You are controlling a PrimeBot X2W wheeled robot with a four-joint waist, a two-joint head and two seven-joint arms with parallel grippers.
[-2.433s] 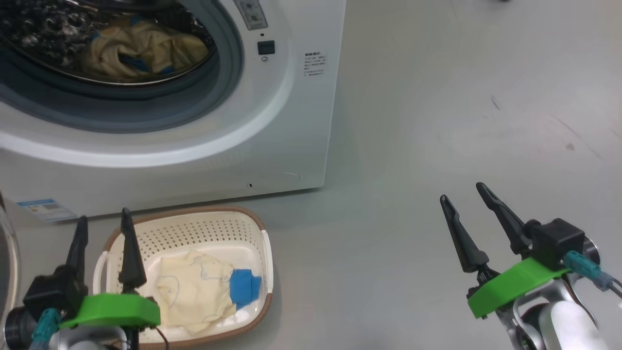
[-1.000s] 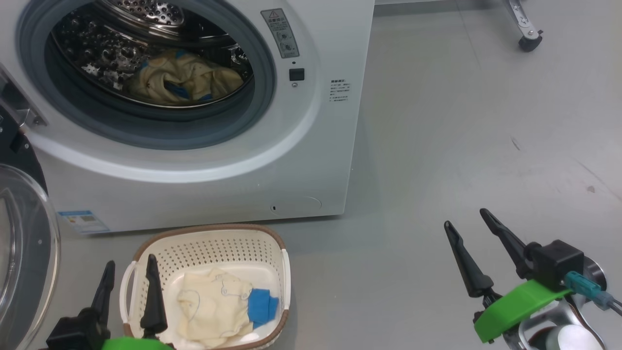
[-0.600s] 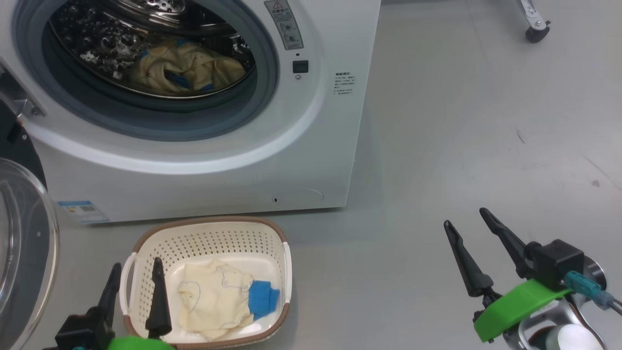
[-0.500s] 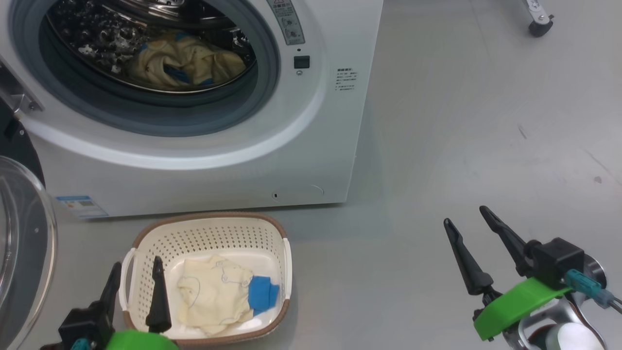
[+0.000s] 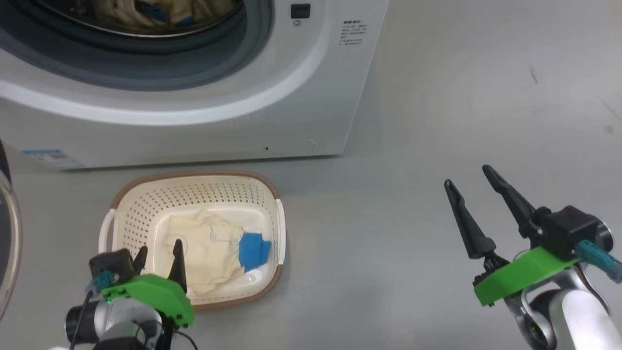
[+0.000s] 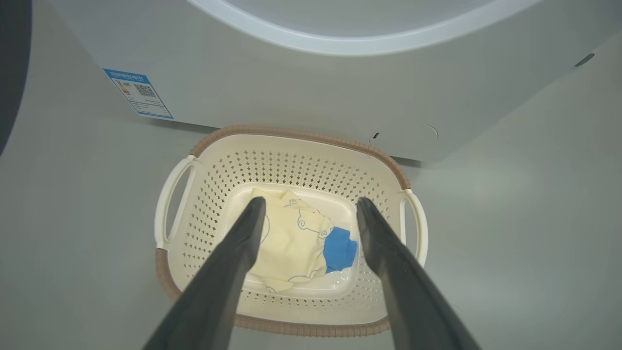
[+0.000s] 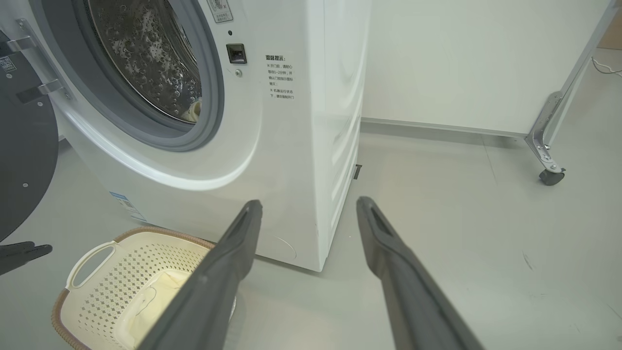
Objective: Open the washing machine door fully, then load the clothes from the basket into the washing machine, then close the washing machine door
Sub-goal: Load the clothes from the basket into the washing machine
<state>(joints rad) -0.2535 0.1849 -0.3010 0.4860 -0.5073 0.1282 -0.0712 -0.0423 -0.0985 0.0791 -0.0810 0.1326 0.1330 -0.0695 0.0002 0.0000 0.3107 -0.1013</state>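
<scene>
The washing machine (image 5: 291, 97) stands with its door (image 5: 6, 233) swung open at the far left. A bundle of cream and blue clothes (image 5: 146, 9) lies in the drum. On the floor in front sits the basket (image 5: 194, 176), holding one cream garment with a blue patch (image 5: 209, 248). My left gripper (image 5: 160, 248) is open and points down toward the basket's near left side, well above the garment (image 6: 291, 243), with nothing between its fingers. My right gripper (image 5: 466, 176) hangs open over bare floor, far right of the basket. In the right wrist view the right gripper (image 7: 308, 204) points at the machine's front corner.
The open door's dark inner face (image 7: 24, 160) juts out left of the machine. A metal frame leg on a caster (image 7: 549, 155) stands by the white wall behind. A blue sticker (image 6: 138, 92) marks the machine's lower left corner. Grey floor spreads to the right.
The head camera has tilted down, so the drum has slid to the picture's top. My left gripper has tipped forward and down toward the basket, over the garment. The right gripper has kept its pose.
</scene>
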